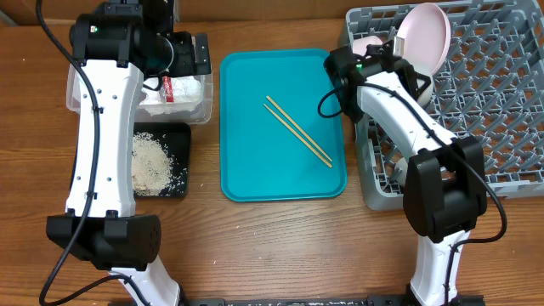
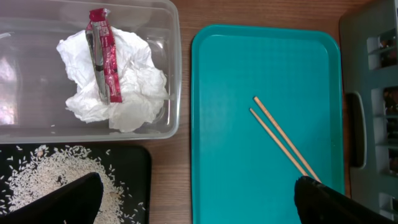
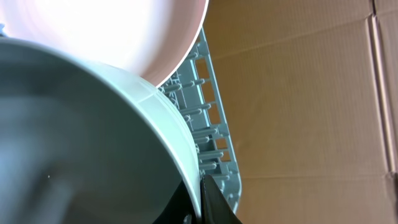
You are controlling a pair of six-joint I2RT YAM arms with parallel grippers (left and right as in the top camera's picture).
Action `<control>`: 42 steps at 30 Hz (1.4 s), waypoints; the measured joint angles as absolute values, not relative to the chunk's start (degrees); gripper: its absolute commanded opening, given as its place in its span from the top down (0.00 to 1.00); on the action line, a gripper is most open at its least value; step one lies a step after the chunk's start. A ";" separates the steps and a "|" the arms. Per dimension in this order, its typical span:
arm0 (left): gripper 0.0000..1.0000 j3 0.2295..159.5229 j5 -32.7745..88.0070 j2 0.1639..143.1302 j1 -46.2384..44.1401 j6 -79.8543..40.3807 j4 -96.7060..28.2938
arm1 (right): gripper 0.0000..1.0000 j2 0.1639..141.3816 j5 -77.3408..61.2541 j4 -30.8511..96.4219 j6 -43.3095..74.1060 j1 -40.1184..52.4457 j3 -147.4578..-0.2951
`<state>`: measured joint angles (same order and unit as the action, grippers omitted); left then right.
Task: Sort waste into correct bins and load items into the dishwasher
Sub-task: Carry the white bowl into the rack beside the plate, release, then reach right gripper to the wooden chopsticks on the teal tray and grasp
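Waste sorted, by the look. In the tub [image 2: 31, 68] at 10 o'clock, tissue [image 2: 112, 81] with wrapper [image 2: 102, 53] on top. In the black tray [image 1: 177, 140] at 9 o'clock, rice [image 1: 153, 161] in a loose heap, none spotted on the worktop [image 1: 272, 246]. Left fingers [image 2: 68, 199] spread wide, empty, hanging above the tub.

Loading only partly done. Plate [image 1: 425, 34] standing on edge in the rack [image 1: 501, 127] at 2 o'clock, toward the rack's own 11 o'clock corner. Right fingers [image 3: 214, 208] clenched on the rim of a pale bowl [image 3: 74, 143], held just beside the plate over that same corner and, judging from the wrist view, not yet seated among the pegs. At 9 o'clock of the plate, a pink round shape [image 1: 365, 44], probably the other bowl. Cup not made out anywhere.

Left to do: seating the bowl, then the chopsticks [image 1: 297, 132], lying side by side and untouched on the teal tray [image 1: 246, 161] at centre.
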<state>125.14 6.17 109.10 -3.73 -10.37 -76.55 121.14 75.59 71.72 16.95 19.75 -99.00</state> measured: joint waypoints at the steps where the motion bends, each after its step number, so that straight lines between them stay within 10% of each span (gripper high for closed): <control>1: 0.00 125.14 6.17 109.10 -3.70 -10.37 -76.55 | 0.96 121.14 75.64 72.18 16.91 20.05 -99.00; 13: 0.00 125.14 6.15 109.10 -3.70 -10.37 -76.55 | 0.93 121.14 75.18 75.42 16.58 21.80 -99.00; 30: 0.00 125.14 6.15 109.10 -3.70 -10.37 -76.55 | 0.38 121.14 63.09 81.06 16.38 29.19 -98.98; 32: 0.00 125.14 6.15 109.10 -3.70 -10.37 -76.55 | 0.00 121.14 61.98 82.06 16.64 29.98 -99.50; 42: 0.00 125.14 6.15 109.10 -3.73 -10.37 -76.55 | 0.00 121.14 47.48 81.71 17.37 30.44 -114.48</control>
<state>125.14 6.15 109.10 -3.73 -10.37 -76.55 121.14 47.48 81.71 17.37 30.44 -114.48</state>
